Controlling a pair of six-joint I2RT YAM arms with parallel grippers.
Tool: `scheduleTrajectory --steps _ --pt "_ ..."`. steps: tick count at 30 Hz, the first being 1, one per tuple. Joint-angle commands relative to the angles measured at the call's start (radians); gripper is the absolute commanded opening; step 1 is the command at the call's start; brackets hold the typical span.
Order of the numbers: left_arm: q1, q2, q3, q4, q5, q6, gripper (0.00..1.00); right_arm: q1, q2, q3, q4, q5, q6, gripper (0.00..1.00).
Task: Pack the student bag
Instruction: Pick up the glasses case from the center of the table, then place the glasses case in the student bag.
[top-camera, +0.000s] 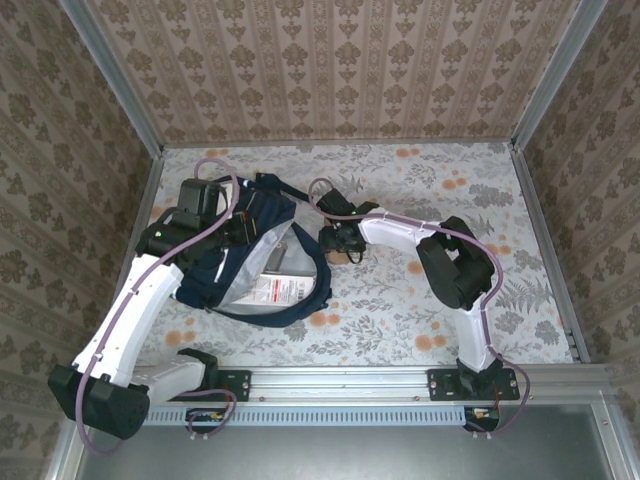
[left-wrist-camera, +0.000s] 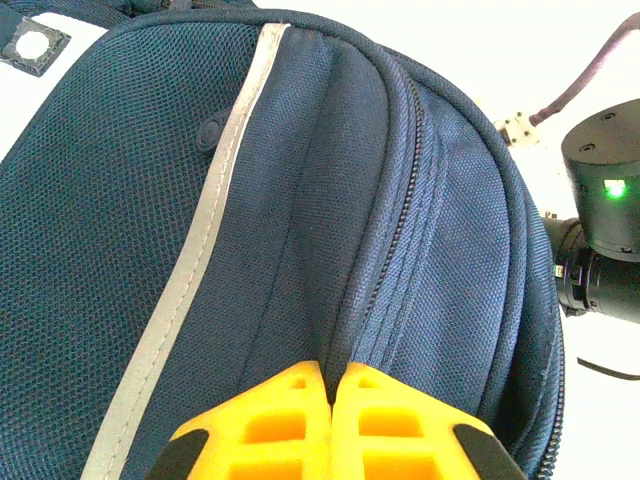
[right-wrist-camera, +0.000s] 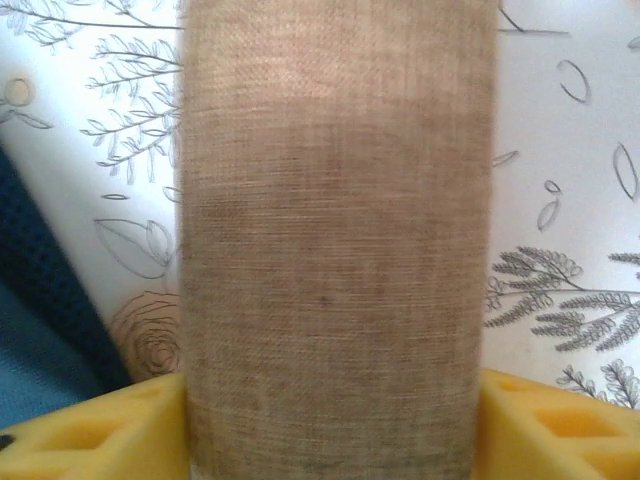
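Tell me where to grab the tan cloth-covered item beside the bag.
Probably take the tan item across its narrow width, pressing its two long parallel edges, coming down from above: those straight sides fit between the fingers of the right pincer, which straddles it, while the student bag crowds its left side.

Both arms, the left arm (top-camera: 150, 290) and the right arm (top-camera: 395, 230), have glossy white link shells between bulky black joint housings (top-camera: 455, 265), and each stands on a black base plate (top-camera: 225, 381). A thin mauve cable (top-camera: 213, 159) loops loosely along each one. The left gripper's fingers (left-wrist-camera: 265, 425) and the right gripper's fingers (right-wrist-camera: 560, 425) are bright yellow plastic moulded with square pockets — and a green light (left-wrist-camera: 614, 187) glows on a black cylindrical motor.
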Motion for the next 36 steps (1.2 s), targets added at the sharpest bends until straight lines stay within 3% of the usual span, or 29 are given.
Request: scheduleTrajectory --steps 1,3,11,15,19,28,33,36 --pt "0.001 -0.039 0.009 0.035 0.053 -0.001 0.0 0.004 -0.031 -0.043 -0.012 0.06 -0.022 0.54" --pt "0.002 -0.037 0.01 0.036 0.051 0.003 0.0 0.003 -0.081 -0.084 0.018 0.071 -0.033 0.45" --pt "0.002 -0.031 0.016 0.075 0.058 -0.022 0.0 0.021 -0.298 -0.167 0.082 0.077 -0.179 0.45" --pt "0.002 -0.032 0.016 0.091 0.065 -0.037 0.0 0.042 -0.375 -0.204 0.176 -0.105 -0.272 0.43" --pt "0.003 -0.04 0.01 0.102 0.064 -0.054 0.0 0.065 -0.328 -0.163 0.189 -0.274 -0.31 0.43" --pt "0.004 -0.052 0.0 0.13 0.065 -0.09 0.0 0.111 -0.164 -0.057 0.261 -0.508 -0.25 0.44" --pt "0.004 -0.05 -0.01 0.136 0.082 -0.094 0.0 0.111 -0.088 0.007 0.249 -0.531 -0.241 0.46" --pt "0.004 -0.051 -0.008 0.13 0.082 -0.088 0.0 0.11 -0.049 0.048 0.182 -0.45 -0.253 0.52"
